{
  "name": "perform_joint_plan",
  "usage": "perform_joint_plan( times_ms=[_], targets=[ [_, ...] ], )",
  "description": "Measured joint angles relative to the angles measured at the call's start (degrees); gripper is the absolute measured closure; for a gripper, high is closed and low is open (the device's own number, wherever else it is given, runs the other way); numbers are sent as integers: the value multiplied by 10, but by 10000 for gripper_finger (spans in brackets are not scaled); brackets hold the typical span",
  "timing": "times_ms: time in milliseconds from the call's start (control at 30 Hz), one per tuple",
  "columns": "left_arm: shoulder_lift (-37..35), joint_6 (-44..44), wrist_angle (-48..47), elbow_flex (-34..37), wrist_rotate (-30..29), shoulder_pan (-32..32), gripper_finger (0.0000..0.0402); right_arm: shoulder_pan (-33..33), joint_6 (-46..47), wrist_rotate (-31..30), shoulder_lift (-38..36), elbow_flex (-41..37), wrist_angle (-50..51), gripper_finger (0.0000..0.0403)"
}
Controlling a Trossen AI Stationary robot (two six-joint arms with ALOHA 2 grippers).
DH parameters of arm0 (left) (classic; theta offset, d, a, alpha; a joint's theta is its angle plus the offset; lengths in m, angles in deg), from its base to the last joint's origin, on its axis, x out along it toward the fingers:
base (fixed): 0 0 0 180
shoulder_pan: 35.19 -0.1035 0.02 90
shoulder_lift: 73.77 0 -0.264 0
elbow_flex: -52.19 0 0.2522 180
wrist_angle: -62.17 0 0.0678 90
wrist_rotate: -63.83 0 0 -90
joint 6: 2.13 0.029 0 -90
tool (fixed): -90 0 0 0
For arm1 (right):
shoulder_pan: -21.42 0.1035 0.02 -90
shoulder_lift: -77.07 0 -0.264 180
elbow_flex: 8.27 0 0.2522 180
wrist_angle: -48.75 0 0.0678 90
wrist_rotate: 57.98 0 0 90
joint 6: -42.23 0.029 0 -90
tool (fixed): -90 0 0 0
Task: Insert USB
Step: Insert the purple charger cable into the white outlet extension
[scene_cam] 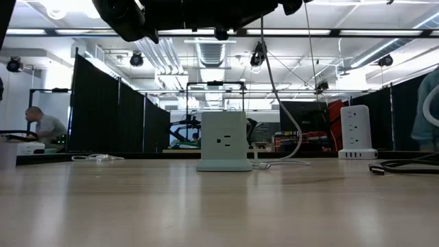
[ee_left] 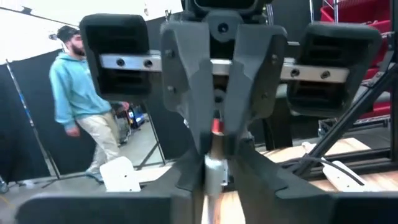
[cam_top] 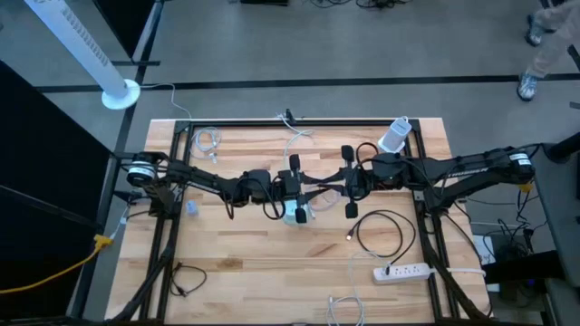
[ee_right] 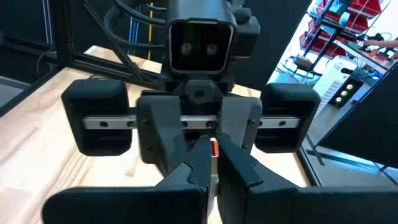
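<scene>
USB plug (ee_left: 214, 165) hangs mid-air over the middle of the surface (cam_top: 272, 263), between the 2 arms, which face each other nose to nose. Right gripper (ee_right: 211, 163): jaws together, clamped on the plug's red-marked end. Left gripper (ee_left: 209, 182) sits around the metal end; cannot tell if its jaws are gripping. The plug's long axis runs level, along the line from 1 wrist to the other. White power cube (cam_top: 297, 215) stands on the surface just below, nearer the left arm, so the left arm looks better placed for the insert.
</scene>
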Motion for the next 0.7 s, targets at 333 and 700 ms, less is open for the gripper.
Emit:
perform_joint_plan(
  times_ms=[333,700],
  targets=[
    [0,3,-19,0,-1,0,383,0,0,2,-8,0,0,400],
    [0,11,-23,1,0,0,368,0,-2,0,-17,0,-5,400]
  ],
)
